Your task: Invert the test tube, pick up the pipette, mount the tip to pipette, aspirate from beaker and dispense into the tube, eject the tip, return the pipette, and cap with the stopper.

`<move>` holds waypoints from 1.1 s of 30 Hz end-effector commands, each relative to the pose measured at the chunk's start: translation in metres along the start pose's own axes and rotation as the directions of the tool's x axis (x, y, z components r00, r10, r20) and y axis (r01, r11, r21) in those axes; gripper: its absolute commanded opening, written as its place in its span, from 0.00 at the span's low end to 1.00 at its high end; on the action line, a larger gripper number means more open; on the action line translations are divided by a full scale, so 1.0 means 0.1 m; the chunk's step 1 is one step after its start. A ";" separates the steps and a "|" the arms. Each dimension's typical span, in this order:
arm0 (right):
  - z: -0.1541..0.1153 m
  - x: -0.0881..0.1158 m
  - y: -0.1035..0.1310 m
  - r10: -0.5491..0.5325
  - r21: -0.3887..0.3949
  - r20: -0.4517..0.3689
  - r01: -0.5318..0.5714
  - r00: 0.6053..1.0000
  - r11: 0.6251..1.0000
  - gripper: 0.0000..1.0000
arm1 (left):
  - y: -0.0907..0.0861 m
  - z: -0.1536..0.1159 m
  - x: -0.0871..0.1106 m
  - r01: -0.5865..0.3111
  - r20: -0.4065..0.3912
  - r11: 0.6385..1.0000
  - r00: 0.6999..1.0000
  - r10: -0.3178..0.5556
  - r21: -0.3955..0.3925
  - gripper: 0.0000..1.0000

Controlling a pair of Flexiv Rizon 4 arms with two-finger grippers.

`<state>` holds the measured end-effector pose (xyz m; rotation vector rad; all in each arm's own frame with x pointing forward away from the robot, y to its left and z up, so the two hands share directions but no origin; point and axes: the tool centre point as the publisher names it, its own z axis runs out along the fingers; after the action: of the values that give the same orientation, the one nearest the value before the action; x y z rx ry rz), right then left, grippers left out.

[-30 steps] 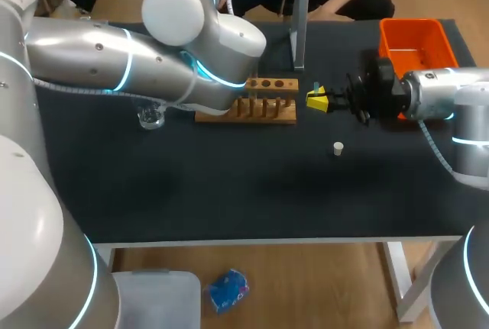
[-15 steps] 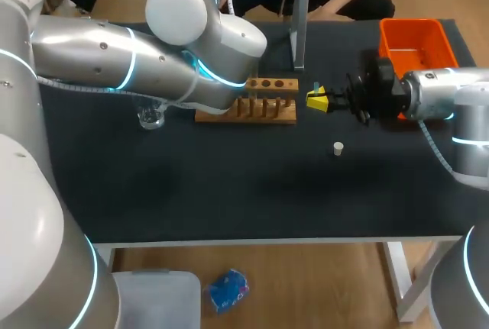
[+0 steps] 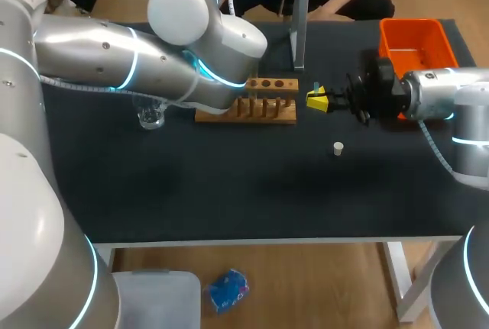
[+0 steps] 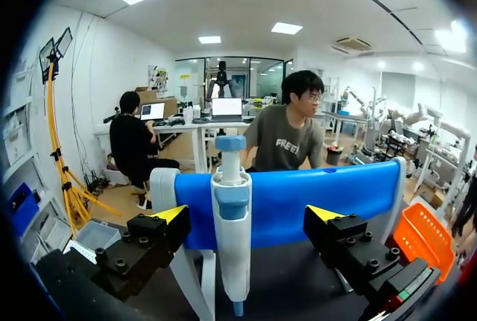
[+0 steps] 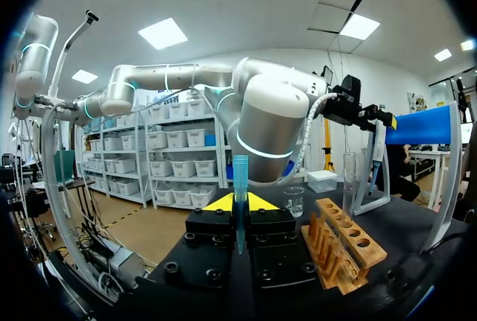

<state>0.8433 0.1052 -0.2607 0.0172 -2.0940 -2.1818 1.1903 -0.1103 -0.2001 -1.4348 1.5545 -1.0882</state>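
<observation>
left arm (image 3: pixel 153 62) over table's far edge, left gripper (image 4: pixel 247 214) wide open astride pipette (image 4: pixel 231 239), not touching, right gripper (image 5: pixel 238 203) level, clamping tip (image 5: pixel 240 176) near rack (image 3: pixel 256 109), left arm edged slightly farther than a second ago, right unmoved

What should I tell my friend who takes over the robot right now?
Left gripper: open, a finger either side of the pipette hanging on the blue stand.
Right gripper: shut on the blue pipette tip.
Test tube upright in the wooden rack; beaker beside it; stopper loose on the table.
Done: tip picked up.
Left: grasp pipette, mount tip, aspirate, dispense, eject, return, cap.
</observation>
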 end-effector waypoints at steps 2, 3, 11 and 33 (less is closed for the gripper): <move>0.00 0.01 0.01 -0.001 0.002 0.002 0.001 1.000 1.000 0.00 | 0.02 0.05 0.01 -0.001 0.006 1.000 1.000 0.001 0.006 1.00; 0.00 0.01 0.01 -0.001 0.002 0.002 0.001 1.000 1.000 0.00 | 0.01 0.05 0.01 -0.001 0.007 1.000 1.000 0.001 0.006 1.00; 0.00 0.01 0.01 -0.001 0.002 0.002 0.001 1.000 1.000 0.00 | 0.01 0.06 0.01 -0.005 0.015 1.000 1.000 0.005 0.007 1.00; 0.00 0.01 0.01 -0.001 0.002 0.002 0.001 1.000 1.000 0.00 | 0.02 0.09 -0.01 -0.009 0.027 1.000 1.000 0.009 0.000 1.00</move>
<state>0.8433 0.1052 -0.2607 0.0172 -2.0940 -2.1819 1.1950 -0.1085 -0.2031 -1.4345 1.5460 -1.0617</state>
